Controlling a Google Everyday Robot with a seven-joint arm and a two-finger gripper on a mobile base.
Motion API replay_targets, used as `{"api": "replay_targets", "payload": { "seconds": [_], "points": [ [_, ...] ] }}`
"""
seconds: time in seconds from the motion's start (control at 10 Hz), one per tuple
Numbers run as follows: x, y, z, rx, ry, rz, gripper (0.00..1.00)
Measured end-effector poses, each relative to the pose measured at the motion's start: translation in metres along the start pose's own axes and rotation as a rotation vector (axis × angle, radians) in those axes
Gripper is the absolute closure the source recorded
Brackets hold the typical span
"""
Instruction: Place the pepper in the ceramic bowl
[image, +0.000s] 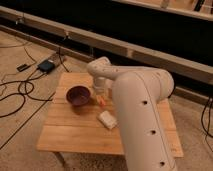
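Observation:
The ceramic bowl (78, 95) is dark maroon and sits on the left part of the wooden table (75, 132). The small orange pepper (102, 100) is just right of the bowl, under the gripper (100, 92). The gripper hangs from the white arm (137, 115), which reaches over the table from the lower right. The gripper is right beside the bowl's right rim and right above the pepper. I cannot tell whether the pepper rests on the table or is held.
A pale rectangular sponge-like block (107, 120) lies on the table in front of the pepper. Black cables and a small box (46, 66) lie on the floor at the left. A long rail and dark wall run behind the table.

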Motion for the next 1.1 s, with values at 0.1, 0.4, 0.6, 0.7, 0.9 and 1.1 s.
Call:
{"api": "replay_targets", "payload": {
  "seconds": [0.1,0.4,0.6,0.7,0.9,1.1],
  "points": [
    [-0.004,-0.001,-0.01,0.006,-0.017,0.005,1.0],
    [-0.023,0.018,-0.049,0.024,-0.078,-0.043,1.0],
    [-0.038,0.039,-0.071,0.028,-0.119,-0.093,1.0],
    [-0.043,0.047,-0.076,0.027,-0.133,-0.11,1.0],
    [-0.056,0.071,-0.084,0.008,-0.174,-0.15,1.0],
    [-0.064,0.093,-0.083,-0.029,-0.204,-0.176,1.0]
  ]
}}
